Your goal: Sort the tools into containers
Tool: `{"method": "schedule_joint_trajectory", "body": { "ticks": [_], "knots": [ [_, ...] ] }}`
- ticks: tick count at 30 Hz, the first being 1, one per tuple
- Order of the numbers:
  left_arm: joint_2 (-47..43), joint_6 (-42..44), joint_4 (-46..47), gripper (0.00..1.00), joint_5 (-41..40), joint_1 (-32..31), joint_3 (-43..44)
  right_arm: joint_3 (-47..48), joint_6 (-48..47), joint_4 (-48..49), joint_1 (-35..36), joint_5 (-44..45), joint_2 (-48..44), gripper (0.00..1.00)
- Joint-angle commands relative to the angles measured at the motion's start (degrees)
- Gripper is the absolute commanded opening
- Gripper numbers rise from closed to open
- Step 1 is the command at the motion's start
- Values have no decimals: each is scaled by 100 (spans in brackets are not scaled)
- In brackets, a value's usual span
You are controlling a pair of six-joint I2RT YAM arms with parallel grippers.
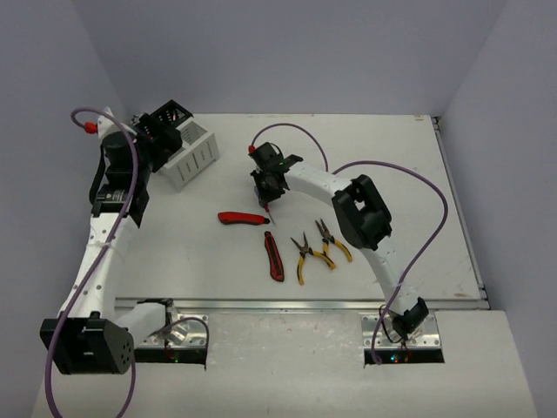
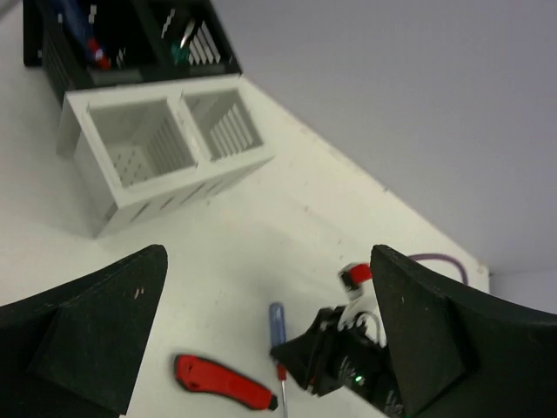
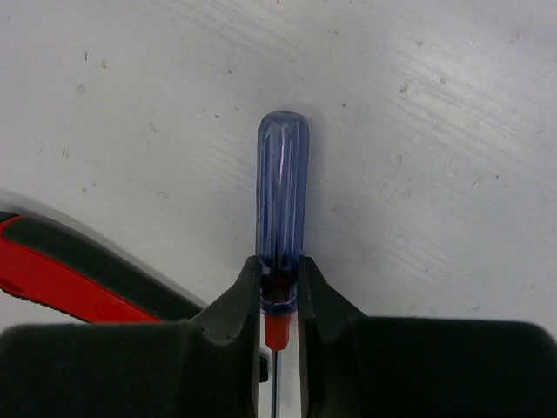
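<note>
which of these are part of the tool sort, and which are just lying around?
Part of the job:
- blue screwdriver, gripped in the right claw
- upper red knife
- lower red knife
- left pliers
- right pliers
- black bin
- white bins

Just there:
- purple cable
- metal base plate

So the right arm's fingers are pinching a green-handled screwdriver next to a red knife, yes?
No, the handle is blue, not green. The right wrist view shows the fingers closed on the blue-handled screwdriver, the red utility knife lying beside it.
</note>
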Motion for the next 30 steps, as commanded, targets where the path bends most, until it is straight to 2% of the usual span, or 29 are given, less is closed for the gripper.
{"method": "schedule_joint_trajectory", "body": {
  "ticks": [1, 2, 5, 9, 11, 12, 14, 15, 18, 19, 21, 24, 28, 30],
  "knots": [
    [24, 142, -72, 100, 565, -226, -507, -158, -2, -157, -30, 502, 120, 4],
    [-31, 151, -77, 100, 545, -402, -603, -256, -3, -111, -29, 622, 68, 0],
    [-37, 121, 84, 100, 474, -957, -801, -293, -93, -221, -15, 903, -8, 0],
    [114, -68, 596, 100, 1372, -1020, -1132, -604, -312, -174, -31, 1076, -612, 0],
    [203, -157, 1051, 100, 2171, -1023, -1325, -943, -467, -13, -33, 1021, -1093, 0],
    [204, -227, 1281, 100, 2187, -1023, -1431, -949, -504, 50, -42, 1003, -1102, 0],
    [374, -543, 2485, 100, 3197, -1023, -1749, -1484, -667, 230, -50, 756, -1865, 0],
    [451, -663, 2527, 100, 3436, -1023, -1830, -1667, -672, 323, -58, 630, -2096, 0],
    [740, -1209, 3565, 100, 4136, -1106, -2034, -2677, -693, 1040, -147, -174, -3011, 0],
    [754, -1314, 3794, 100, 4173, -1165, -2069, -2846, -711, 1349, -150, -275, -3355, 0],
    [867, -1523, 4389, 100, 4417, -1406, -2128, -3927, -780, 2254, -165, -972, -4302, 0],
    [1084, -1539, 4645, 99, 4481, -1763, -1992, -4265, -793, 2617, -165, -1403, -4939, 0],
    [1218, -1623, 4760, 94, 4320, -2076, -1883, -4715, -836, 3163, -171, -2085, -5464, 0],
    [1222, -1662, 4755, 90, 4218, -2148, -1851, -4822, -802, 3354, -165, -2126, -5716, 0]
  ]
}}
